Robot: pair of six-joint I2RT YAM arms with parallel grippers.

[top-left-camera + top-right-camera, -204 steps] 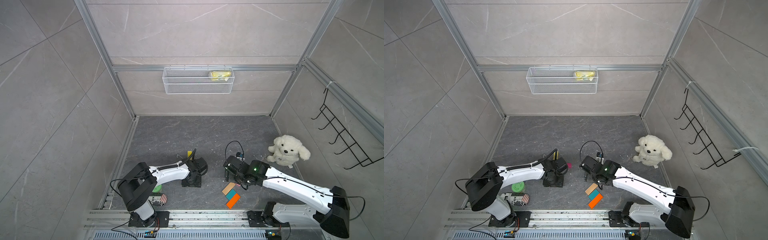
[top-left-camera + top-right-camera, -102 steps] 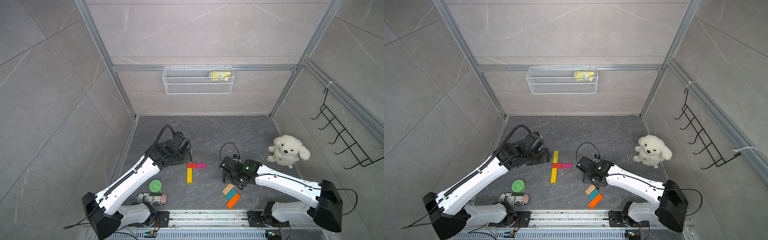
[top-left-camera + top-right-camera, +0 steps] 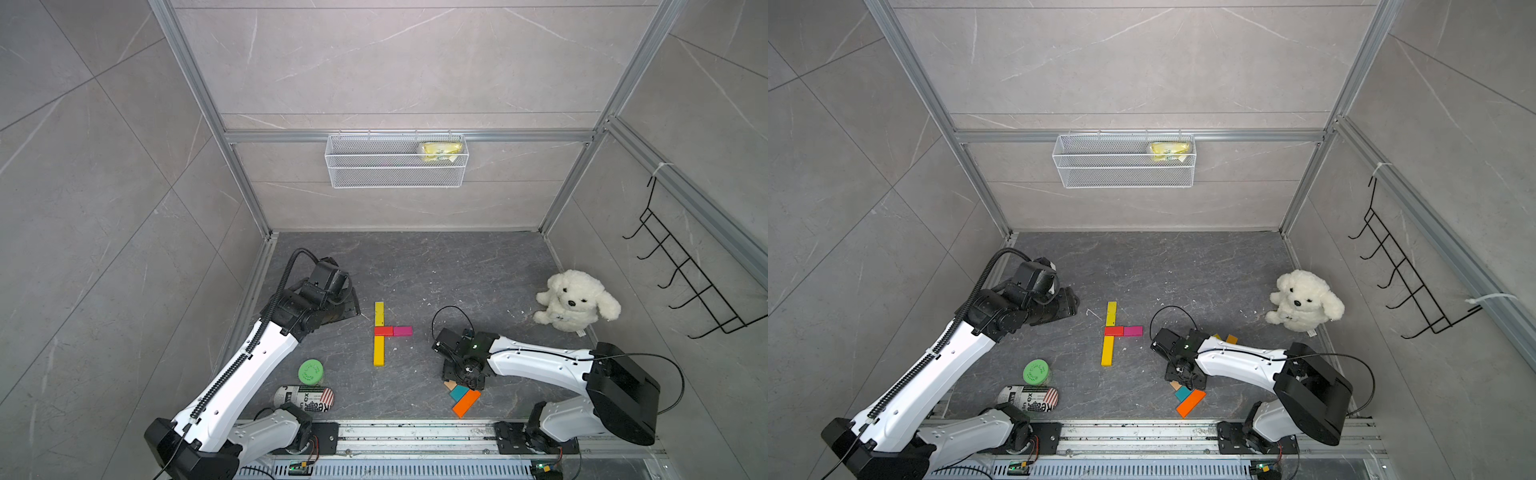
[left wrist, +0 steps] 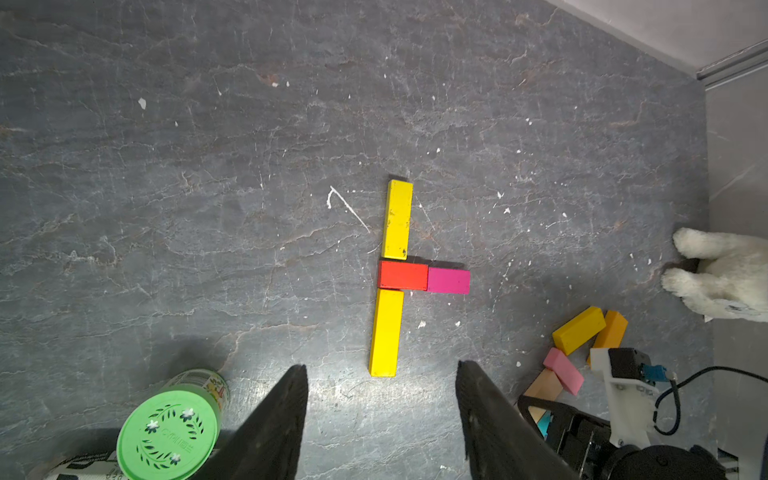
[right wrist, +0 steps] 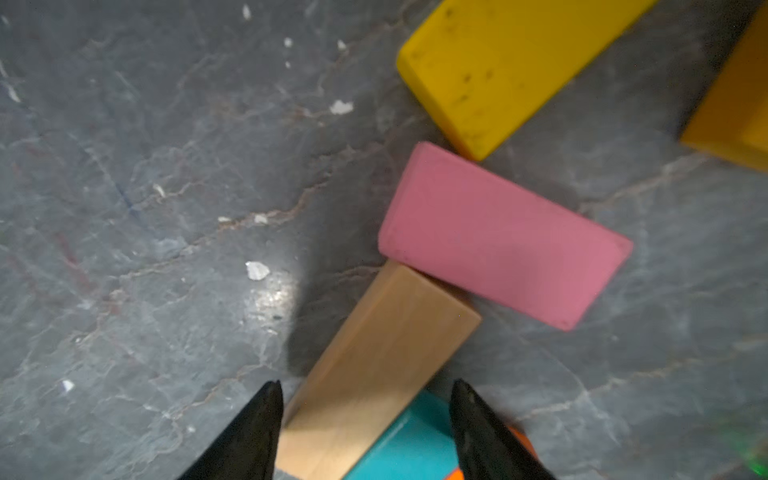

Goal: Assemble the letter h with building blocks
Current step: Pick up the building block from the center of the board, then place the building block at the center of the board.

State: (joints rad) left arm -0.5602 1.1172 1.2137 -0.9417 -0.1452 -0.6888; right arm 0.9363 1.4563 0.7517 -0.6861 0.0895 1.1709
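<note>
Nearest the front rail, an orange block (image 3: 466,403) is being shown lying flat on the dark floor (image 3: 415,266), with a teal block (image 3: 458,392) touching its far end and a tan block (image 5: 374,357) lying just beyond the teal one. The tan block is being straddled by the right gripper (image 5: 365,384), whose jaws are being held apart on either side of it; whether the fingers (image 5: 257,432) are pressing the wood cannot be told. The far end of the tan block is being touched by a pink block (image 5: 503,237), and a short yellow block (image 4: 578,330) and an amber block (image 4: 610,328) are being seen side by side just past it. Toward the left arm's base, a printed can (image 3: 305,399) is lying on its side, with a green jar (image 3: 310,371) standing just behind it. Mid-floor, a lower yellow block (image 3: 378,351), a red block (image 3: 383,331) and an upper yellow block (image 3: 379,313) are being shown end to end in one line, with a magenta block (image 3: 402,331) butted against the red one on the right arm's side. The left gripper (image 4: 381,365) is being held above the floor beside this line, its jaws wide apart and clear of every block. Farther back, a plush dog (image 3: 575,305) is sitting, and a wire basket (image 3: 395,183) is hanging on the rear wall.
</note>
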